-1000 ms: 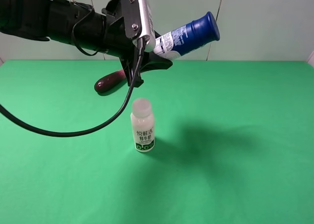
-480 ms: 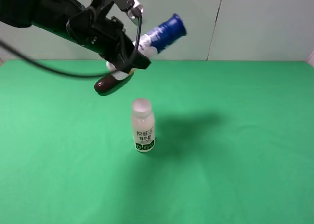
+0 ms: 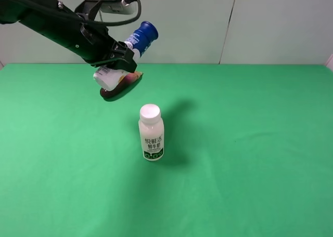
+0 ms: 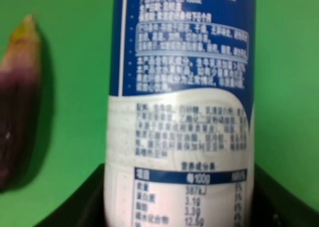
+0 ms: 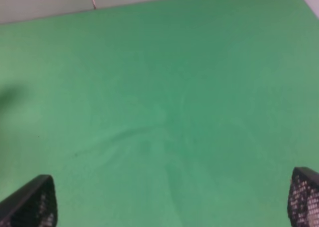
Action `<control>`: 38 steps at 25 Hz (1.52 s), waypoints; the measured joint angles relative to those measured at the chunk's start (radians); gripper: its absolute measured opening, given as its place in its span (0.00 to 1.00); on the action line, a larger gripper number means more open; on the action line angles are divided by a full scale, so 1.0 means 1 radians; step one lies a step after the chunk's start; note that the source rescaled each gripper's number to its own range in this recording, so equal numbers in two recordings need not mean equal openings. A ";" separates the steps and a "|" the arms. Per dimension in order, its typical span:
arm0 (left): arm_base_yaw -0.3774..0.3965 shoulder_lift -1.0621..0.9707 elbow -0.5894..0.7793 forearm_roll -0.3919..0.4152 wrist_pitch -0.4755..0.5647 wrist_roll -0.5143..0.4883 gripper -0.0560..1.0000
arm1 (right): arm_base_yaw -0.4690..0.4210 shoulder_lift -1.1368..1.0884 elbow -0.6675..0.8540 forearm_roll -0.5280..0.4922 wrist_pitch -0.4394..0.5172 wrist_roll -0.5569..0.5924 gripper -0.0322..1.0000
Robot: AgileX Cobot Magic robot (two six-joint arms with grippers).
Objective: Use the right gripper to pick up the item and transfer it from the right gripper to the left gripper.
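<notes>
The left hand (image 3: 117, 57) clamps the item (image 3: 125, 57) aloft at ten o'clock, handover apparently done; the right hand (image 5: 169, 199) gapes empty.

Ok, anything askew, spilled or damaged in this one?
Nothing stands out. The left gripper holds the item tilted in the air above the eggplant, cap on. The milk bottle stands upright on the green cloth, with no spill.

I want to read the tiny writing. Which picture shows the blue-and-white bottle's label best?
The left wrist view: the bottle fills it, its print close though blurry. The exterior high view shows it whole but small, held by the left gripper. The right wrist view misses it.
</notes>
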 joint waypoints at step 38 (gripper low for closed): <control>0.157 -0.070 0.405 0.121 -0.302 -0.323 0.05 | 0.000 0.000 0.000 0.000 0.000 0.000 1.00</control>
